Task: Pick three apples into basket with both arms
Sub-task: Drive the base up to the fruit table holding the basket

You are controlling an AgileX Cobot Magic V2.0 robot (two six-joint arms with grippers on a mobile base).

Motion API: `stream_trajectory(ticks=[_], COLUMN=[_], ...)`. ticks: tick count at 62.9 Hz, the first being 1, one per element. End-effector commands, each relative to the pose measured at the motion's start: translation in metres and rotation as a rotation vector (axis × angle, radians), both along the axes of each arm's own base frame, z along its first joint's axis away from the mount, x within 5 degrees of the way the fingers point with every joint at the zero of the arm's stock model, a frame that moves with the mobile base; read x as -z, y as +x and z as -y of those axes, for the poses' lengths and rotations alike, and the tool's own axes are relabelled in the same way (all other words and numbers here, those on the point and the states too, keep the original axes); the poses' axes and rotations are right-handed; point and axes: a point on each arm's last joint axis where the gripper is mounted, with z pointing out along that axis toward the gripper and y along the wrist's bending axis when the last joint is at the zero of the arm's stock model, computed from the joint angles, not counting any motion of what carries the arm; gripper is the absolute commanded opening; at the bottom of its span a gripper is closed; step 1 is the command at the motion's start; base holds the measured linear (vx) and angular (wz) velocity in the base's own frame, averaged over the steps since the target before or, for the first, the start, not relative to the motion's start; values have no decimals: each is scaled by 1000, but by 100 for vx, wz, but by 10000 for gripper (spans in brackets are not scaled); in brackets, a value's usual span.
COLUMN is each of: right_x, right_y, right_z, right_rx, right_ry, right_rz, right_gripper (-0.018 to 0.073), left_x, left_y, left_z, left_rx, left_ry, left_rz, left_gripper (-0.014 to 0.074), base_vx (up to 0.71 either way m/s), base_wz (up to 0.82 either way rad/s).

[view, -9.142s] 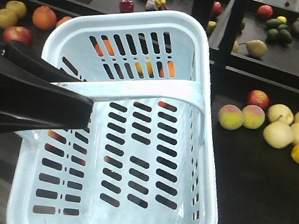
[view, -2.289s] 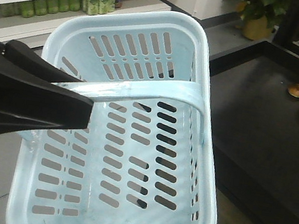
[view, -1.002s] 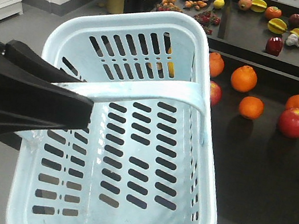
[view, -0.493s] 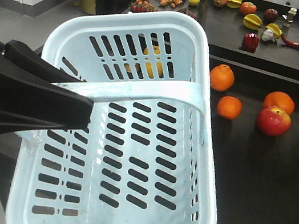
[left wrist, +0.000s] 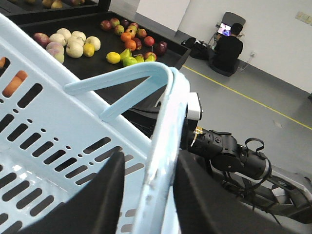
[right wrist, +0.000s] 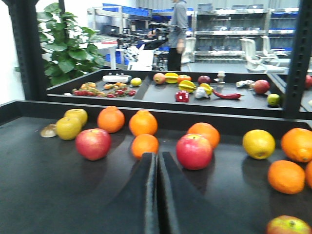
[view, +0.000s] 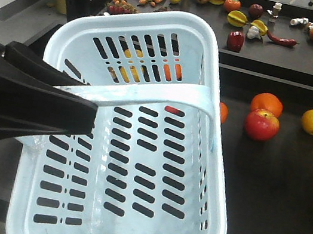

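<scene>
Front view: taken from the robot's body, facing forward and tilted down. The basket is very near and fills most of the frame, with the black table beyond it.
Left wrist view: looks along the left gripper, extremely near the handle, and faces sideways toward open floor.
Right wrist view: low and level over the table, looking out along the right gripper toward the fruit.
Shared by front and left wrist: the basket and handle.
Shared by front and right wrist: the table, one red apple and the rear tray.
</scene>
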Motion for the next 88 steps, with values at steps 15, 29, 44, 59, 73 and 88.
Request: stream_trajectory(ticks=[15,29,44,59,73,88], right_x=[-2,-2,-2,-2,-2,-2], right_y=[-1,-1,-1,-1,-1,-1], right_z=[-2,-2,-2,-2,-2,-2], right_rx=[-15,-15,-15,-15,-15,-15], right_ry=[-7,-7,-7,-7,-7,-7], right_rz=[68,68,68,68,68,68], right_gripper=[-5,-5,-5,-5,-5,-5], left_x=[-8,-8,-8,-8,-8,-8], left_y=[-10,-10,-10,-10,-10,-10], left_z=[0,0,0,0,0,0], left_rx=[36,36,36,35,35,35], left_ry=[13,13,13,13,13,13], left_rz=[21,21,21,22,22,22], left_gripper=[-6,-6,-6,-6,-6,-6], base_vx=[8,8,7,6,7,8], base_wz=[-25,-29,-21,-12,-5,-4])
